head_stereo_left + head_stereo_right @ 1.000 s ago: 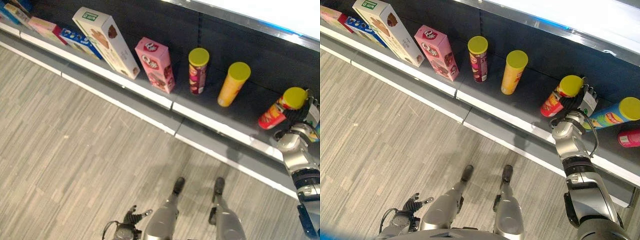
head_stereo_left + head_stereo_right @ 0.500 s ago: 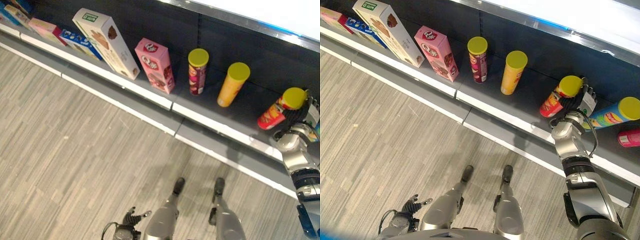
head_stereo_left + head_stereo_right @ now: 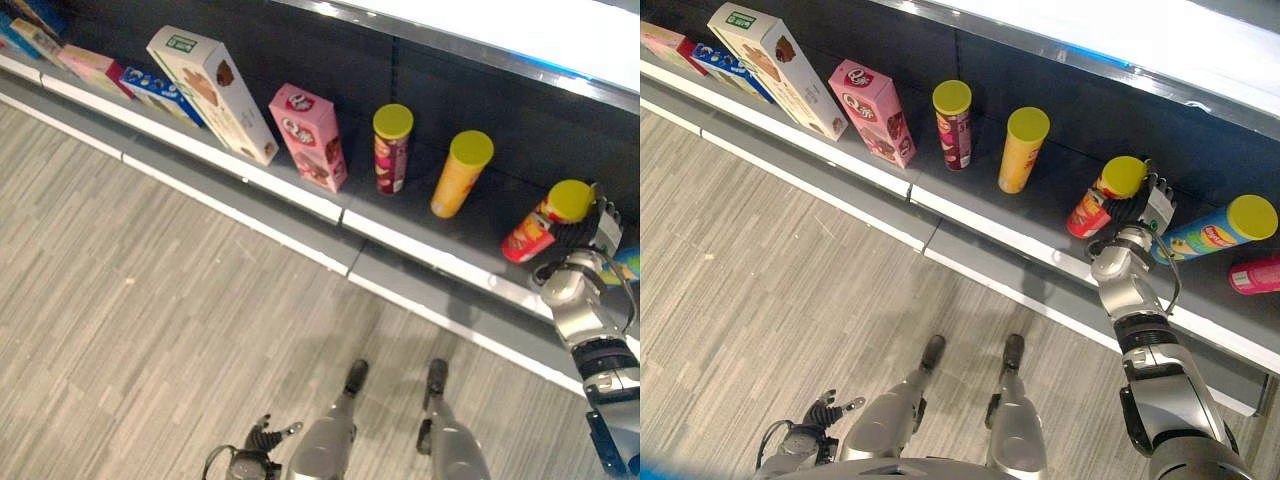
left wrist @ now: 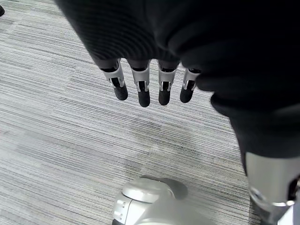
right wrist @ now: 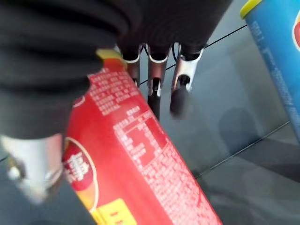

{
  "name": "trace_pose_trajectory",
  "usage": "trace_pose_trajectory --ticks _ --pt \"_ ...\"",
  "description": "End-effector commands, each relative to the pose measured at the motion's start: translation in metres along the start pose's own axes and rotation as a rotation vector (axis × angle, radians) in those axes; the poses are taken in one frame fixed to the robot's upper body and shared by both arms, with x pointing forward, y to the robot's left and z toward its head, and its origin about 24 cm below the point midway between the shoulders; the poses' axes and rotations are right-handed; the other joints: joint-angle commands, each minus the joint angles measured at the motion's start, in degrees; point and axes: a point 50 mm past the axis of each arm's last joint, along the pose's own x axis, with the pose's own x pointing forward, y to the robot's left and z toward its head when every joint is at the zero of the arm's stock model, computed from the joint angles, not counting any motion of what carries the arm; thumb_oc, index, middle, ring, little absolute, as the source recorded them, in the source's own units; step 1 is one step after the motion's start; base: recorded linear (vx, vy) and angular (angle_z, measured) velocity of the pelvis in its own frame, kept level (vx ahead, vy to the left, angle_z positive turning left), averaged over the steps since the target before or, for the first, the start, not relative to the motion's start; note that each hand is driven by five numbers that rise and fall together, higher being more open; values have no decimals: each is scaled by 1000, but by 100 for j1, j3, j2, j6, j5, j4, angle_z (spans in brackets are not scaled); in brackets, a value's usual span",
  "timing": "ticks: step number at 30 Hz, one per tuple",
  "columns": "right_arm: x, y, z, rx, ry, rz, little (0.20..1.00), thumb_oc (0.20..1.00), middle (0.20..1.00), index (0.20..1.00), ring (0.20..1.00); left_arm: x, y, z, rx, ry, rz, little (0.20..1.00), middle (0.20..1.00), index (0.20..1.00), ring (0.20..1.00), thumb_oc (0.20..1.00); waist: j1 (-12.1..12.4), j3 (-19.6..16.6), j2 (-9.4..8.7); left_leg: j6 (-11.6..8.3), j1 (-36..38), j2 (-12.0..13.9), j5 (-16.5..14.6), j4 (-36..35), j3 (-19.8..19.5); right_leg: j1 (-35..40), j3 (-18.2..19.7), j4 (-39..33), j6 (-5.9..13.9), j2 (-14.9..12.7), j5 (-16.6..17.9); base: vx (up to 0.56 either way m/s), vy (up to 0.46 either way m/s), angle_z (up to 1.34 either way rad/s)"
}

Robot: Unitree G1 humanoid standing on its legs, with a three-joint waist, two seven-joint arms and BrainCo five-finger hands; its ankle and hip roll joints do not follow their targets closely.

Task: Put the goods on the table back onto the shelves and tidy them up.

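Observation:
A red can [image 3: 1095,205] with a yellow lid stands upright on the dark bottom shelf [image 3: 1040,218]. My right hand [image 3: 1143,208] is around it from the right, at its upper part. In the right wrist view the red can [image 5: 140,164] lies across the palm, the fingers [image 5: 154,89] reach straight past it, and the thumb sits on its other side. My left hand [image 3: 825,410] hangs low over the floor, its fingers [image 4: 143,89] straight and holding nothing.
A blue can [image 3: 1215,232] stands upright just right of my right hand, with a pink can [image 3: 1252,275] beyond it. To the left stand a yellow can [image 3: 1020,150], a maroon can [image 3: 954,128], a pink box [image 3: 872,110] and a white box [image 3: 775,65].
The camera has shifted a little. My right hand and the red can have edged slightly left along the shelf, away from the blue can. The left hand has stayed put.

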Motion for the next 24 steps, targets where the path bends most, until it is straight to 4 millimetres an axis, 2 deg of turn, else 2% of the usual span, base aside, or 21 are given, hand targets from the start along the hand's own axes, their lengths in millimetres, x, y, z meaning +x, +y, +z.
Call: trace_pose_trajectory --ticks 1,6,7,10,12,16,18,21,22,23,24 --pt "4 -5 4 -16 -50 -10 1000 1000 1000 1000 1000 -3 8 -17 55 54 41 1000 1000 1000 1000 1000 111 -172 -99 42 166 165 -535 11 604 -125 184 554 502 -454 -535 0 0 0" --pt "11 -24 10 -21 -104 -85 1000 1000 1000 1000 1000 -3 8 -19 61 66 45 1000 1000 1000 1000 1000 77 -213 -133 49 195 180 -554 1 624 -102 176 546 509 -456 -537 0 0 0" --pt "15 -37 18 -19 -155 -143 1000 1000 1000 1000 1000 -2 9 -20 60 75 51 1000 1000 1000 1000 1000 39 -229 -160 50 206 185 -567 2 642 -92 167 541 518 -459 -532 0 0 0" --pt "16 -53 23 -21 -205 -203 1000 1000 1000 1000 1000 -2 10 -21 65 83 57 1000 1000 1000 1000 1000 12 -251 -203 56 227 190 -592 11 652 -77 175 537 522 -453 -535 0 0 0" --pt "13 -71 29 -30 -273 -262 1000 1000 1000 1000 1000 -2 12 -22 63 97 68 1000 1000 1000 1000 1000 -70 -294 -296 66 268 213 -629 26 682 -53 187 534 533 -443 -532 0 0 0" --pt "3 -81 26 -20 -296 -278 1000 1000 1000 1000 1000 -2 15 -26 60 116 82 1000 1000 1000 1000 1000 -128 -349 -397 85 323 223 -678 47 737 -18 212 528 541 -439 -518 -6 14 -4" --pt "-1 -80 23 -8 -294 -251 1000 1000 1000 1000 1000 -3 16 -27 56 123 86 1000 1000 1000 1000 1000 -159 -376 -452 96 346 222 -703 61 768 -9 225 536 547 -438 -506 -8 39 -5" --pt "-31 -52 8 228 -190 -3 1000 1000 1000 1000 1000 -4 25 -36 43 164 104 1000 1000 1000 1000 1000 -294 -471 -640 172 527 195 -816 89 976 13 359 531 592 -442 -379 -26 125 -12" --pt "-47 -34 -2 339 -108 121 1000 1000 1000 1000 1000 -5 29 -39 35 179 103 1000 1000 1000 1000 1000 -393 -477 -696 223 619 145 -869 111 1110 -25 475 574 630 -452 -274 -42 148 -47" --pt "-47 -34 -2 340 -107 123 1000 1000 1000 1000 1000 -5 30 -40 35 180 103 1000 1000 1000 1000 1000 -370 -473 -709 227 630 140 -873 113 1135 -29 502 577 633 -452 -272 -96 279 -73" --pt "-66 -14 -7 426 -46 251 1000 1000 1000 1000 1000 -5 33 -41 10 191 107 1000 1000 1000 1000 1000 -486 -422 -791 314 747 23 -923 167 1379 -144 677 642 756 -514 145 -94 201 -73"
